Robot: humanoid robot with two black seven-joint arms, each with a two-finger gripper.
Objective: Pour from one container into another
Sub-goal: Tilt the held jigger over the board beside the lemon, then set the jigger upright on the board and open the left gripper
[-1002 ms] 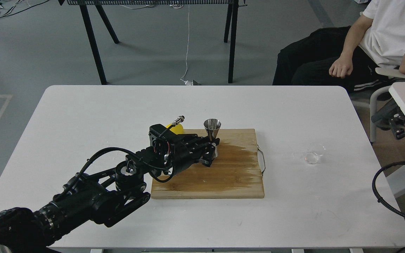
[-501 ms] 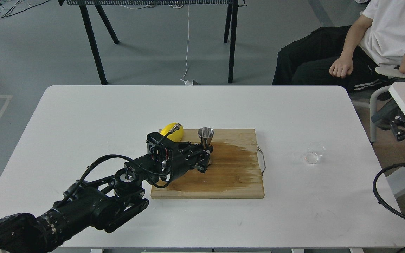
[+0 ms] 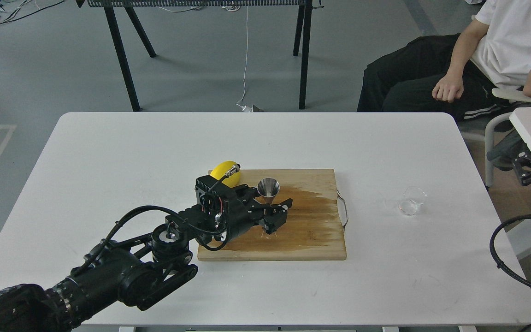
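The steel jigger stands upright on the wooden cutting board, near its middle; its lower cone is hidden behind my left gripper. That gripper lies low over the board with its two fingers spread apart on either side of the jigger, nothing gripped between them. The small clear cup sits on the white table to the right of the board, far from both grippers. My right gripper shows only as a dark part at the right edge, off the table.
A yellow lemon rests at the board's back left corner, just behind my left wrist. A dark wet patch covers the board's middle right. A seated person is beyond the table's far right corner.
The jigger has come down and to the left, from raised above the board to standing on it. My left gripper's fingers have spread and now reach past the jigger.
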